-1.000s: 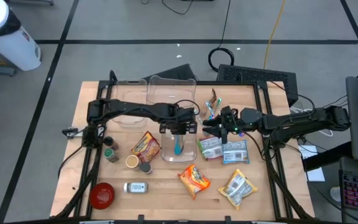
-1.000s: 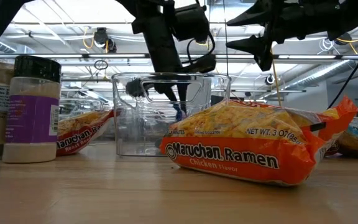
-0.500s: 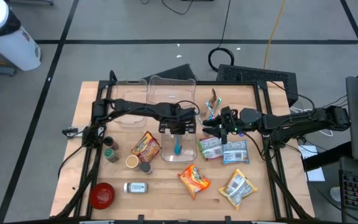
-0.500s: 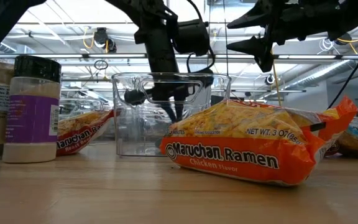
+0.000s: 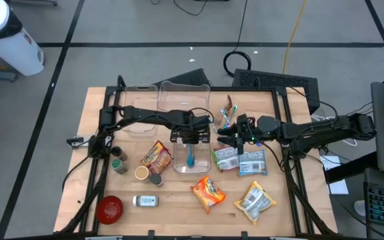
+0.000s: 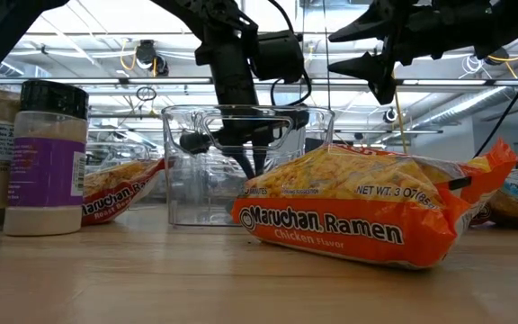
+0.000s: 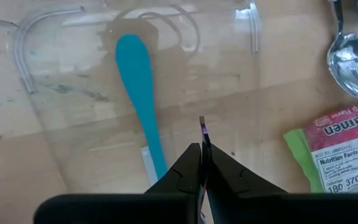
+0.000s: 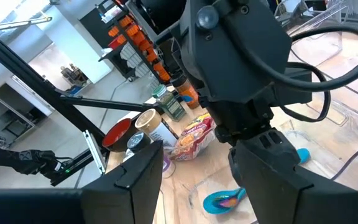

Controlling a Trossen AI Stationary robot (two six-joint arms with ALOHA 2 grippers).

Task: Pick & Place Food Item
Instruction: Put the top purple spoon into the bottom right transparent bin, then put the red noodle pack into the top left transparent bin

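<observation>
Clear plastic bin (image 5: pixel 191 158) mid-table holds a blue spoon (image 7: pixel 140 102); the left gripper (image 7: pixel 202 158), clenched empty above it, could snag its rim, while the right gripper (image 5: pixel 223 135) waits open nearby.

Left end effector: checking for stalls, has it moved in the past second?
Yes. In the low view the left end effector has dropped below the clear container's rim and into the container.
</observation>
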